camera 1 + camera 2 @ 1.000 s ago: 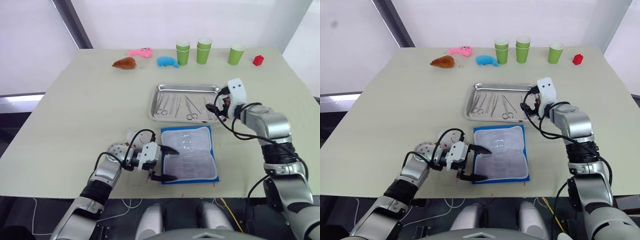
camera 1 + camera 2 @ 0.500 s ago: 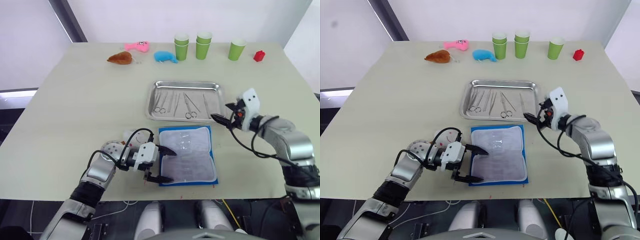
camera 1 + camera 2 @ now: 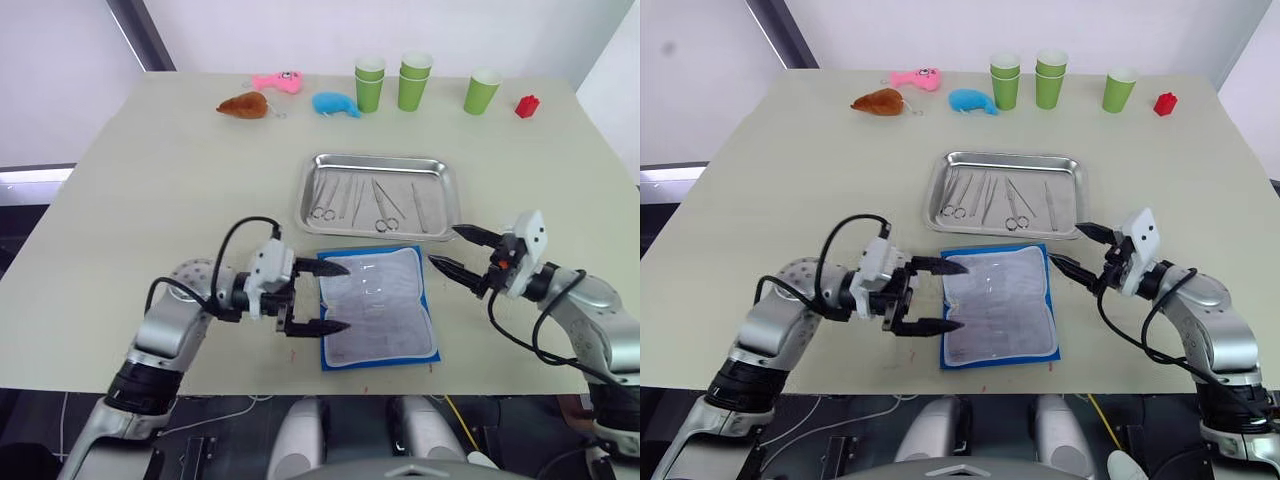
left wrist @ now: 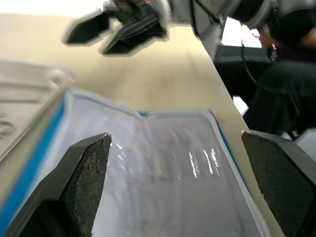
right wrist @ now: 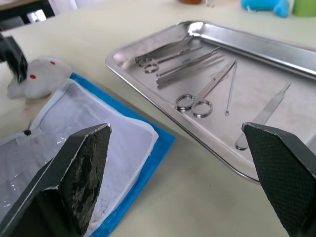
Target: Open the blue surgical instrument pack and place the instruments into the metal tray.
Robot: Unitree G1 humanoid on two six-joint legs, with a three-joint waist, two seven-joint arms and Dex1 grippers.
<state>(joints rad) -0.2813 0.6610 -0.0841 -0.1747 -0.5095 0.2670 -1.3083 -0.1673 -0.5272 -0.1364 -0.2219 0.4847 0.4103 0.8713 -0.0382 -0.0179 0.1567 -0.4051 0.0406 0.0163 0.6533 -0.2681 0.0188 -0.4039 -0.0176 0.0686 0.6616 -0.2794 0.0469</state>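
The blue surgical instrument pack (image 3: 378, 305) lies unfolded near the table's front edge, its pale lining (image 4: 163, 173) facing up. Just behind it stands the metal tray (image 3: 447, 190), with several instruments (image 5: 197, 101) lying in it: scissors, forceps and probes. My left gripper (image 3: 338, 297) is open at the pack's left edge, one finger near each left corner. My right gripper (image 3: 445, 247) is open just right of the pack's far right corner, in front of the tray, with nothing between its fingers.
Along the far edge stand green cups (image 3: 410, 82), a red block (image 3: 526, 105), a blue whale toy (image 3: 335, 103), a pink toy (image 3: 276, 80) and a brown toy (image 3: 243, 104). A small white object with red dots (image 5: 34, 76) lies by the pack's left side.
My right gripper has drawn back from the tray's right end to the pack's right side. My left gripper stays open at the pack's left edge, now raised higher.
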